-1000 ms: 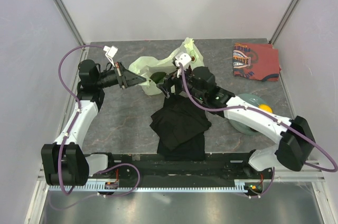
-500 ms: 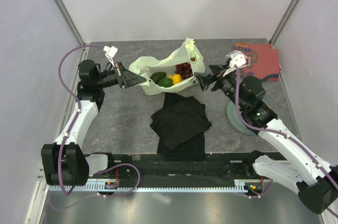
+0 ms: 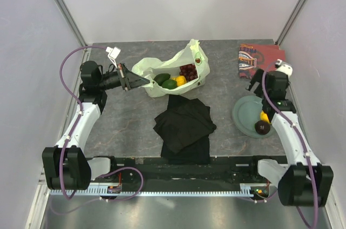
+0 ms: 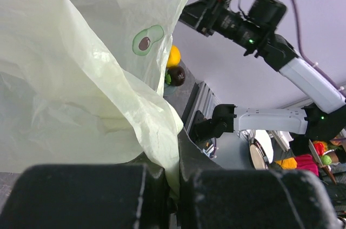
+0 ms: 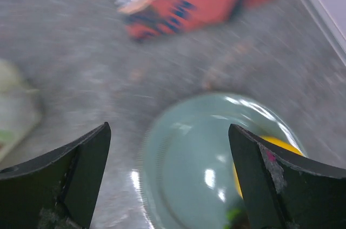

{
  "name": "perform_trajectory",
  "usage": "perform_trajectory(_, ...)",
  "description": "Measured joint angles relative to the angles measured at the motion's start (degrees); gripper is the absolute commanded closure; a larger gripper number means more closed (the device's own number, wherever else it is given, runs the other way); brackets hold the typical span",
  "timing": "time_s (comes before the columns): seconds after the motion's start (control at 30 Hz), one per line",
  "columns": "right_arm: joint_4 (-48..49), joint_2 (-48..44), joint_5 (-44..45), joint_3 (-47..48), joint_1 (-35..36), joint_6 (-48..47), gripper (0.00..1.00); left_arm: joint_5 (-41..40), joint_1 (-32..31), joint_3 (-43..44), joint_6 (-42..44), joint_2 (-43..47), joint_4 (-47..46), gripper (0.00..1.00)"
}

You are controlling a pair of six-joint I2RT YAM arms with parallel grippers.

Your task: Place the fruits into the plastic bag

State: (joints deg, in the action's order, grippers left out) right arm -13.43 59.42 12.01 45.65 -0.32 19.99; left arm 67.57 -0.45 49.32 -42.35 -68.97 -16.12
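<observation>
Tabletop [image 3: 130, 121]; left end effector [image 3: 145, 81] pinching plastic bag [image 3: 146, 67], bagged fruits [image 3: 175, 80] overhead only; right end effector [image 5: 168, 127] agape

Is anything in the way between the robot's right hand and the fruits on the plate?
Nothing visible is. The right gripper hangs open over the plate. The yellow fruit and the dark maroon fruit lie uncovered on the plate's near right side, with only bare plate showing between the fingers.
</observation>
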Motion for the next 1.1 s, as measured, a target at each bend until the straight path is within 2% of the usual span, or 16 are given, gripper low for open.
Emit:
perform_trajectory(0.13,-5.6,5.3,3.5,-0.3,-6.4,3.5,0.02,0.0,0.0,0.0,0.0,0.0,0.0,0.98)
perform_trajectory(0.33,-11.5,10.2,13.6,-0.3,-7.6,8.6,0.02,0.0,0.0,0.0,0.0,0.0,0.0,0.99)
perform_trajectory(0.53,-13.3,12.1,19.5,-0.3,-8.6,10.1,0.02,0.0,0.0,0.0,0.0,0.0,0.0,0.99)
perform_trajectory(1.1,-11.0,15.7,17.2,-4.3,-10.1,10.3,0.02,0.0,0.0,0.0,0.0,0.0,0.0,0.99)
